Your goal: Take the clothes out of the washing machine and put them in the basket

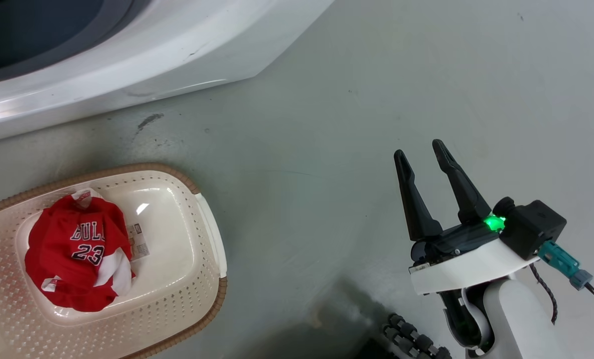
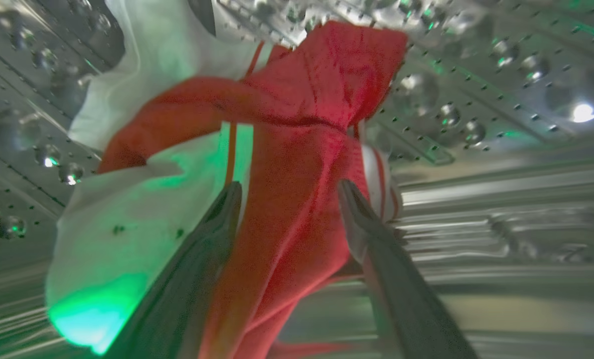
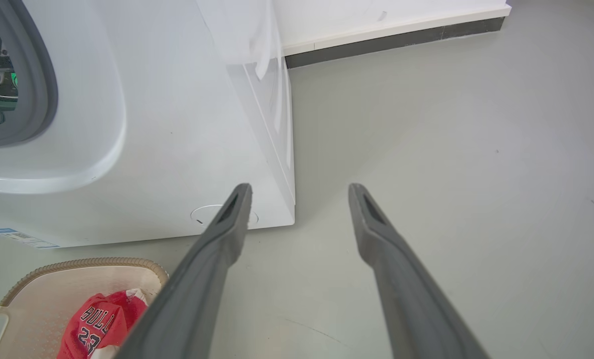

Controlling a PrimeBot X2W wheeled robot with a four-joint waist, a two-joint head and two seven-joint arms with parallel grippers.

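Left gripper (image 2: pixel 287 192) is reaching into the steel drum (image 2: pixel 481 94) of the washing machine (image 1: pixel 152 55), its two fingers spread wide, with a thick fold of a red garment (image 2: pixel 322 99) running up between them. Nothing looks pinched yet: the cloth fills the gap, but the fingers stand as far apart as those of my other hand. Just beyond the fingertips the red bunches into a knot. On the outer side of the left finger a whitish piece (image 2: pixel 127 214) lies draped against it, and I cannot tell whether it is tangled with the red or only lying over it. I judge this stuff light, limp and not fragile, so it should sag and trail once lifted, and the slick sports weave may slip out of a shallow bite. I would close on the thick fold right between my fingers, deep rather than at the tips, and allow that the white piece may drag along. Right gripper (image 1: pixel 419 147) hangs wide open and empty over the bare floor (image 1: pixel 327 149). The basket (image 1: pixel 210 219), off to its left, already holds a red jersey (image 1: pixel 77 244) marked with a black 23.
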